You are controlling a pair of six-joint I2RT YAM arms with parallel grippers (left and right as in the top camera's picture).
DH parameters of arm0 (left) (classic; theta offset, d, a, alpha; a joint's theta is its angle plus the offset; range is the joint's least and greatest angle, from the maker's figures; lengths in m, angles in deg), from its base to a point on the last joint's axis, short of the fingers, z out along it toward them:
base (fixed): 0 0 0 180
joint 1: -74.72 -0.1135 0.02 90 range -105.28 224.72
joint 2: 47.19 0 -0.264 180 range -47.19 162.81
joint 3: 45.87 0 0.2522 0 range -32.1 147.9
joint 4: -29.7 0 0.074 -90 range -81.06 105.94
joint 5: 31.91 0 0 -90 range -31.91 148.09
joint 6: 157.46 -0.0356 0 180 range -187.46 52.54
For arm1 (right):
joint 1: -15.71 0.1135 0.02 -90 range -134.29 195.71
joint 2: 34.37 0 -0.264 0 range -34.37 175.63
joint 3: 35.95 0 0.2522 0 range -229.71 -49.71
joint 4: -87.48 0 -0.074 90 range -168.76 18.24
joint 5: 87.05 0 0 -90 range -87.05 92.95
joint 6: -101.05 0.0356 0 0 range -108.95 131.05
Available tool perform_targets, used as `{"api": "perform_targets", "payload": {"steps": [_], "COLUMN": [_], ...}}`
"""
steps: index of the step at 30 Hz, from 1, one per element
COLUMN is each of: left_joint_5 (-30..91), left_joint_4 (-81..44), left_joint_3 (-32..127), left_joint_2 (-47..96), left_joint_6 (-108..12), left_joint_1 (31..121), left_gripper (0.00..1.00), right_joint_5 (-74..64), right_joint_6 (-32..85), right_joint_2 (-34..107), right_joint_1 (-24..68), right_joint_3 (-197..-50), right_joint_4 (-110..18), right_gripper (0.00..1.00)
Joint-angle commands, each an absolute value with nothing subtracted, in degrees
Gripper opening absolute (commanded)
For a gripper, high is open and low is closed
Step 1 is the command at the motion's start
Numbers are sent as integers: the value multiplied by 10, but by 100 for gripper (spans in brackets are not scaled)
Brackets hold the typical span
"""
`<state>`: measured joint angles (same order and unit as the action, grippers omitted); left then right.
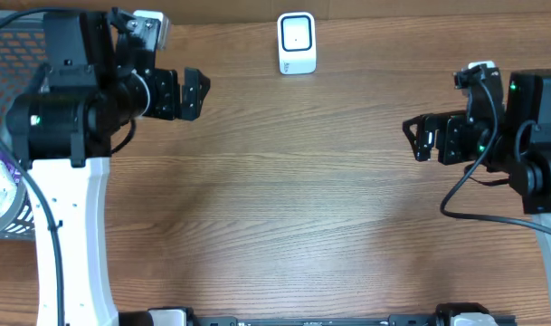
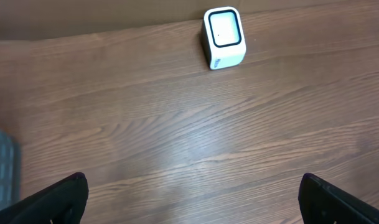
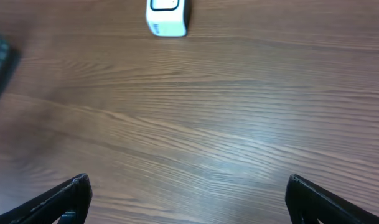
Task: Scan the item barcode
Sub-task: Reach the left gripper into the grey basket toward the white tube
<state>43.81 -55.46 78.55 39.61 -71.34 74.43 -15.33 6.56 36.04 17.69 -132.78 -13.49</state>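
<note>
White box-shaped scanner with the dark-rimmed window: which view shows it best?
Left wrist view: the white box-shaped scanner appears whole and largest, window and side both visible. Overhead shows the scanner whole but small. Right wrist view cuts off the scanner's top at the frame edge.

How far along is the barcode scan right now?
Done: nothing visible. In hand: nothing; the left fingers and right fingers are open and empty. Left: fetch an item, probably from the basket, and show its barcode to the white scanner.
</note>
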Motion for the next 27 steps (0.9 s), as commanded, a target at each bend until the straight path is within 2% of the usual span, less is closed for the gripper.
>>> {"api": "perform_targets", "payload": {"steps": [1,4,9,14,16,18,20,27], "left_joint_5": [500,545,545,547,546,552,558,558], "left_joint_4": [-565,-591,-588,-586,-594,-611,-628,-626], "left_joint_3": [818,857,906,905,905,905,905,905], "left_joint_2": [395,395,395,418,436,460,485,601], "left_joint_6": [-630,-572,-545,-506,-505,-504,-493,-493], "left_joint_1": [707,638,465,346,315,288,270,257], "left_gripper": [100,100,100,100,99,88,86,88], "right_joint_5": [-182,-182,-182,-182,-182,-182,-182,-181], "right_joint_6": [67,67,67,67,67,67,67,67], "right_joint_2": [358,358,358,358,358,358,358,358], "right_joint_1": [179,179,179,179,179,179,179,179], "right_joint_3": [-1345,-1345,-1344,-1344,-1344,-1344,-1344,-1344], "right_joint_4": [-137,-137,-137,-136,-135,-135,-134,-112], "right_gripper": [100,100,100,100,100,100,100,100]}}
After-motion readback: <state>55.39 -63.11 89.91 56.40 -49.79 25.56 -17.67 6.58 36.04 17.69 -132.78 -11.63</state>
